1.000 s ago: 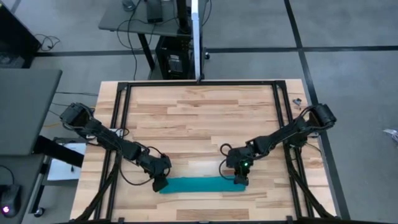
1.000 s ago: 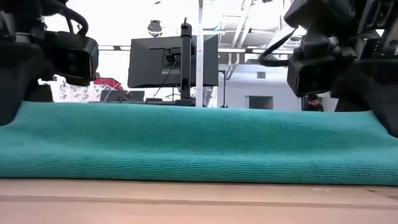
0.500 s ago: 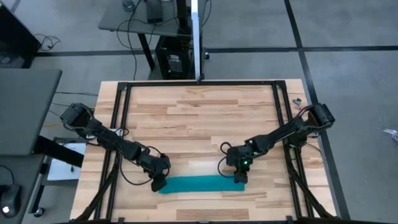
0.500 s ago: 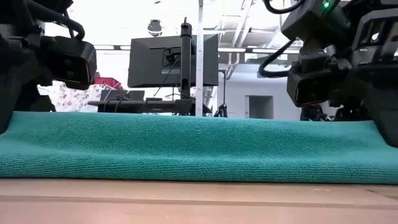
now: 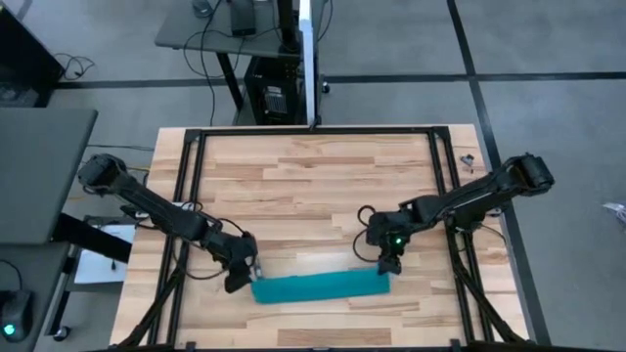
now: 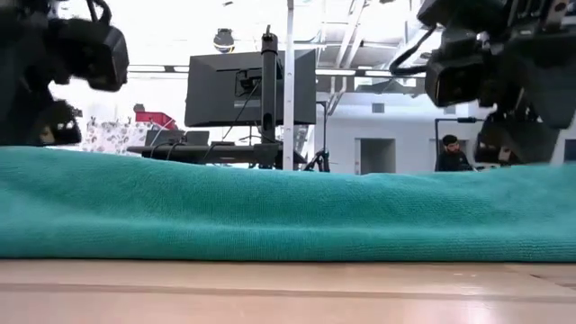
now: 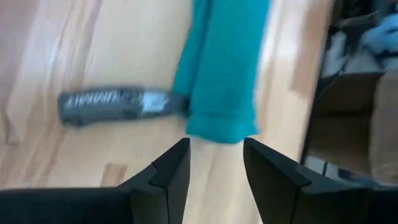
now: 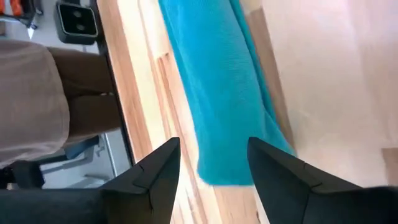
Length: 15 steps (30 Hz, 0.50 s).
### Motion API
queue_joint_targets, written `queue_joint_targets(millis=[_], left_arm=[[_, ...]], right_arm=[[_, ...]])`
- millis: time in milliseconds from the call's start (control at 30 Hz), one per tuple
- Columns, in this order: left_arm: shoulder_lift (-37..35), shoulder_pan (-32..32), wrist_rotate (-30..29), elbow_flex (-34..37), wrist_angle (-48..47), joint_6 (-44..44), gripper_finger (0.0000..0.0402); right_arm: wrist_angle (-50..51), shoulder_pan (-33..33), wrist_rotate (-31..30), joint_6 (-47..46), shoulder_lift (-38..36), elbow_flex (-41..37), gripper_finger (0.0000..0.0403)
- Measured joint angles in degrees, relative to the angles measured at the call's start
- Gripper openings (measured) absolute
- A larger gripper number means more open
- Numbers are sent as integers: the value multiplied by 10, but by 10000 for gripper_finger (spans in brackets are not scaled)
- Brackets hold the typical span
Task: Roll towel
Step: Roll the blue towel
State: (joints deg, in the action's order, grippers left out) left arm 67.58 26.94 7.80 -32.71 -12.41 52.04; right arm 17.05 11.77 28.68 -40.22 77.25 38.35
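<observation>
The teal towel (image 5: 323, 286) lies as a long narrow roll across the table near its front edge, resting along its whole length; it fills the low view (image 6: 288, 211). My left gripper (image 5: 238, 281) hovers open just off the roll's left end (image 7: 221, 124), with bare wood between its fingers (image 7: 214, 146). My right gripper (image 5: 390, 264) is open above the roll's right end (image 8: 227, 174), slightly to its far side, its fingers (image 8: 211, 146) clear of the cloth. Both grippers show high above the towel in the low view.
Black frame rails (image 5: 186, 196) run along the table's left, right and far sides. A grey bar-shaped thing (image 7: 115, 106) lies on the wood beside the towel's left end. A person in a beige top (image 8: 37, 93) stands beyond the table's near edge. Bare wood (image 5: 313, 186) spreads behind the towel.
Both grippers have let go of the towel's ends and risen. The left one has drawn back toward the table's left edge, the right one toward the far edge. The towel stays on the table and its top has settled lower and flatter.
</observation>
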Motion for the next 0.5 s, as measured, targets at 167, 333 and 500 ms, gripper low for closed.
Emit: queue_joint_targets(millis=[167,333,500], left_arm=[[-11,14,-30,-1,113,16,130],[68,51,-29,-2,230,40,130],[171,81,-27,-2,298,86,130]], right_arm=[[-81,23,-5,-27,-21,0,178],[-209,92,-23,-72,15,2,168],[-219,136,-27,-81,84,2,131]])
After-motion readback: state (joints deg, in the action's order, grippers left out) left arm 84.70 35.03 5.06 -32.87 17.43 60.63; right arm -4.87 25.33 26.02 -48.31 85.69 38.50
